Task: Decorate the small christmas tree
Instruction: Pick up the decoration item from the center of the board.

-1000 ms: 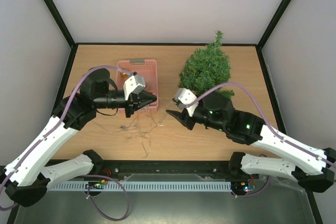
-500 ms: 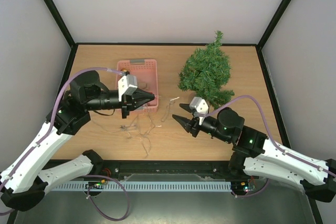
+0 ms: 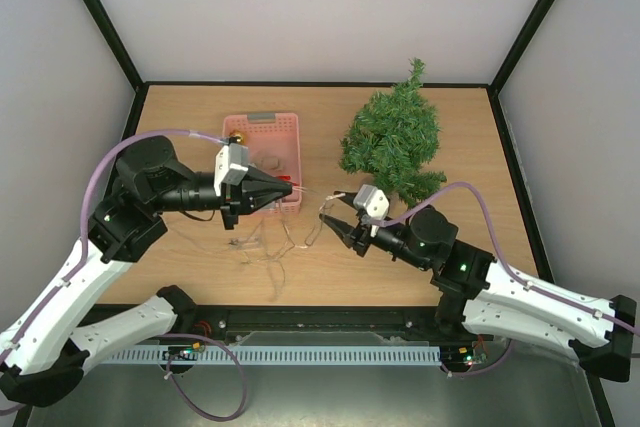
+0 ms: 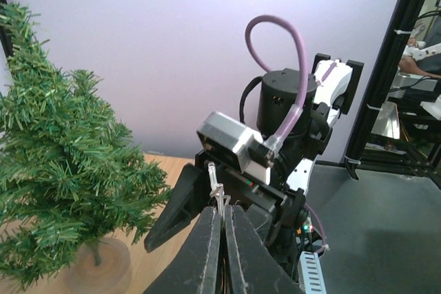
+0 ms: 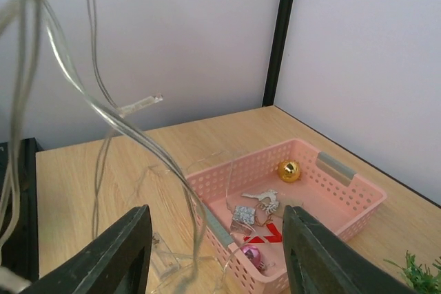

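Left's got the light string, right's just gaping

My left gripper (image 3: 288, 186) is clamped tight on the thin light string (image 4: 216, 185), right by the pink basket (image 3: 293, 137). Loose strands droop to the table (image 3: 200, 107) and hang in front of my right gripper (image 3: 335, 219), fingers about half apart, nothing pinched. The little tree (image 3: 392, 137) stands upright at the far right, behind that gripper.

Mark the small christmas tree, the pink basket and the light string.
small christmas tree (image 3: 392, 142): top external view, middle of its green branches.
pink basket (image 5: 358, 184): right wrist view, on its far rim.
light string (image 5: 140, 104): right wrist view, on a bulb tip of the hanging wire.
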`<state>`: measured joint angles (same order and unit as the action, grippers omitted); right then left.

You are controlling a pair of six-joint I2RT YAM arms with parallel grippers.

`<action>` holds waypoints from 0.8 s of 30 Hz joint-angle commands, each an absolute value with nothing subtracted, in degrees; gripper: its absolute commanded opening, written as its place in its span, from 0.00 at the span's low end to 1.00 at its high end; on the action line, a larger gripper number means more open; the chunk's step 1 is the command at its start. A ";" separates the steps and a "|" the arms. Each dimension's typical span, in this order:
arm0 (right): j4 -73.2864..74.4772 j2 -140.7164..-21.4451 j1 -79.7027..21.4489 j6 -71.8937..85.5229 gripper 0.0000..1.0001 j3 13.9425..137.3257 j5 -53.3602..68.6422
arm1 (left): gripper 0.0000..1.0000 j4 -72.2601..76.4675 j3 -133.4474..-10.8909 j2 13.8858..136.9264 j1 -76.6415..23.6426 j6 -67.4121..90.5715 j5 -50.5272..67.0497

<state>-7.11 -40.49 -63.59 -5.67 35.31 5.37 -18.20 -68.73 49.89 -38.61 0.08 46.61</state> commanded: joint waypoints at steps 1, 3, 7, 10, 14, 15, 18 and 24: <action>-12.14 -41.78 -63.47 -7.64 0.50 34.92 4.93 | 0.02 -14.68 -68.47 48.66 -38.77 1.27 49.18; -13.50 -42.72 -63.46 -7.65 0.50 35.13 5.67 | 0.03 -14.68 -68.62 48.81 -38.76 1.00 49.72; -16.23 -45.16 -63.46 -8.05 0.50 35.50 6.27 | 0.02 -14.53 -68.36 48.71 -38.76 0.70 50.36; -16.53 -46.66 -63.46 -9.07 0.38 36.67 5.97 | 0.02 -14.58 -68.07 48.52 -38.76 0.64 50.23; -15.57 -45.95 -63.46 -9.09 0.02 37.92 -0.23 | 0.02 -16.52 -68.32 48.43 -38.78 -0.49 48.35; -15.27 -45.17 -63.48 -8.74 0.02 38.17 -2.78 | 0.02 -17.59 -68.44 48.50 -38.76 -1.12 47.66; -15.12 -41.93 -63.48 -7.84 0.02 38.43 -9.75 | 0.02 -20.47 -68.55 48.69 -38.76 -2.62 45.55; -12.70 -39.05 -63.46 -6.94 0.02 40.48 -11.74 | 0.02 -21.99 -68.17 49.07 -38.76 -3.86 43.05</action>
<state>-13.10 -40.21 -63.59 -8.12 37.28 -7.77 -20.75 -68.55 49.06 -38.61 -2.22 44.80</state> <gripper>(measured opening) 0.018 0.027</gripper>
